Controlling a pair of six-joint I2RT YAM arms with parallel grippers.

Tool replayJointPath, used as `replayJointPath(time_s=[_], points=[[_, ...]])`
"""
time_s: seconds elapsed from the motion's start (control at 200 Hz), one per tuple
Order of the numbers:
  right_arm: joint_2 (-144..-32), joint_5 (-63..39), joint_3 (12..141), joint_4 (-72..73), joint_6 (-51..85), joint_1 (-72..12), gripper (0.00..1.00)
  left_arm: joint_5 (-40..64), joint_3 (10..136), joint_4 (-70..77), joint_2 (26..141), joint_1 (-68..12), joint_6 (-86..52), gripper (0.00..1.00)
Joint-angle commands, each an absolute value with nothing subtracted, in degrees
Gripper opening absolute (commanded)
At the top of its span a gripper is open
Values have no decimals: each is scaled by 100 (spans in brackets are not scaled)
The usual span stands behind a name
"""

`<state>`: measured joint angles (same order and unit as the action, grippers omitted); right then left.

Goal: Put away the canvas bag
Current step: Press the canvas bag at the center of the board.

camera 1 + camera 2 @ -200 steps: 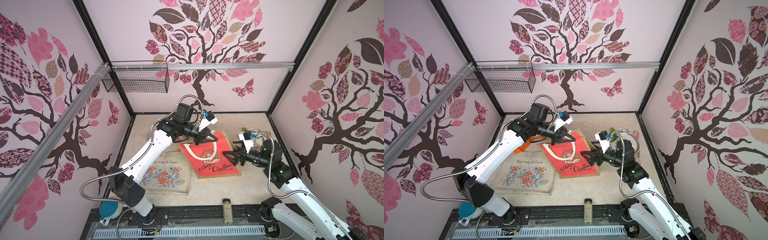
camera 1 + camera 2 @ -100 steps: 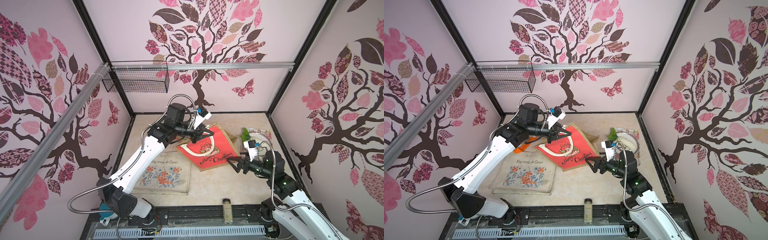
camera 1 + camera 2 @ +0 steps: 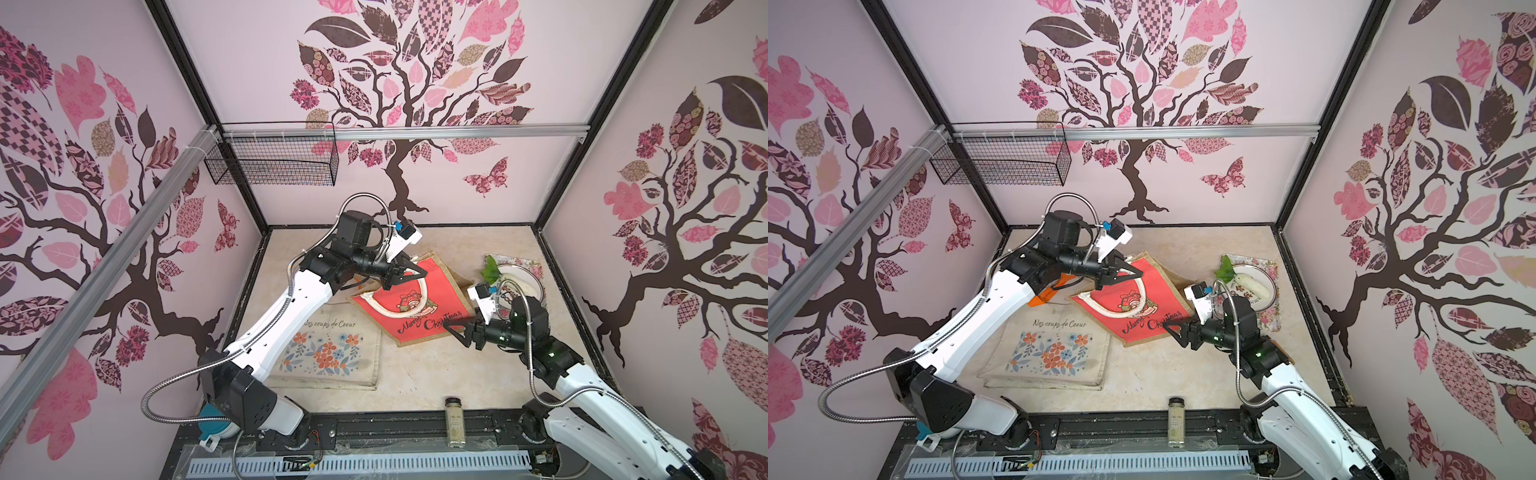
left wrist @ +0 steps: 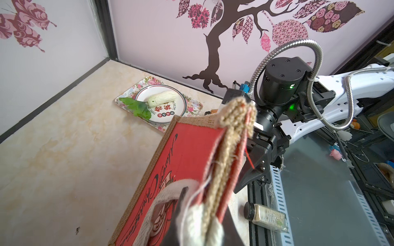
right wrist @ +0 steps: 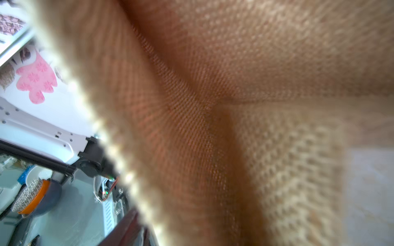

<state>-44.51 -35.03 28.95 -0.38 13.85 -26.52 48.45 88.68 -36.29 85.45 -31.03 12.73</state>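
Note:
A red canvas bag (image 3: 415, 307) (image 3: 1133, 307) with "Merry Christmas" lettering and burlap trim hangs tilted over the table's middle, its lower edge well above the tabletop. My left gripper (image 3: 409, 274) (image 3: 1127, 274) is shut on the bag's white rope handles and top edge, seen close up in the left wrist view (image 4: 202, 230). My right gripper (image 3: 455, 334) (image 3: 1173, 332) sits at the bag's near right corner, jaws on either side of the burlap edge. Burlap cloth (image 5: 191, 106) fills the right wrist view, so I cannot see how far the jaws have come together.
A cream floral bag (image 3: 328, 349) lies flat at the front left. A black wire basket (image 3: 274, 160) hangs on the back rail. At the right wall a plate with a white radish (image 3: 519, 278) rests on a floral tray. A spice jar (image 3: 455, 422) stands at the front edge.
My right gripper has dropped toward the front to the bag's near corner and its jaws have narrowed. The left arm has barely moved, still holding the handles, and the bag has turned slightly.

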Motion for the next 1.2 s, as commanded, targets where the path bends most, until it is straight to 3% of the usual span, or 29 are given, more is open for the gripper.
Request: replayJointPath(time_s=[0.0, 0.085, 0.205, 0.325, 0.51, 0.63, 0.665, 0.77, 1.05, 1.196], points=[[-4464, -3578, 3296, 285, 990, -2777, 53, 5211, 8750, -3707, 8593, -3178, 1404, 0], [-4460, -3337, 3330, 222, 869, -2777, 55, 5247, 8728, -3729, 8583, -3177, 1408, 0], [-4446, -2497, 3552, -220, 782, -2777, 81, 5152, 8709, -3877, 8508, -3177, 1573, 0], [-4330, -2288, 3647, -457, 606, -2780, 77, 4928, 8680, -4001, 8378, -3172, 1730, 0], [-4364, -2940, 3703, -429, 588, -2779, 62, 4864, 8600, -4030, 8424, -3185, 1802, 0], [-4622, -3253, 3860, -656, 422, -2778, 60, 4920, 8650, -4054, 8452, -3179, 1803, 0], [-4664, -3263, 3896, -676, 442, -2782, 63, 4917, 8649, -4093, 8450, -3181, 1841, 0], [-4703, -2810, 4037, -869, 599, -2777, 91, 4854, 8580, -4119, 8355, -3177, 1914, 0], [-4589, -1382, 4263, -1369, 719, -2769, 100, 4795, 8544, -4113, 8268, -3172, 1947, 0], [-4834, -2601, 4327, -1276, 623, -2769, 100, 4812, 8527, -3951, 8249, -3172, 1820, 0]])
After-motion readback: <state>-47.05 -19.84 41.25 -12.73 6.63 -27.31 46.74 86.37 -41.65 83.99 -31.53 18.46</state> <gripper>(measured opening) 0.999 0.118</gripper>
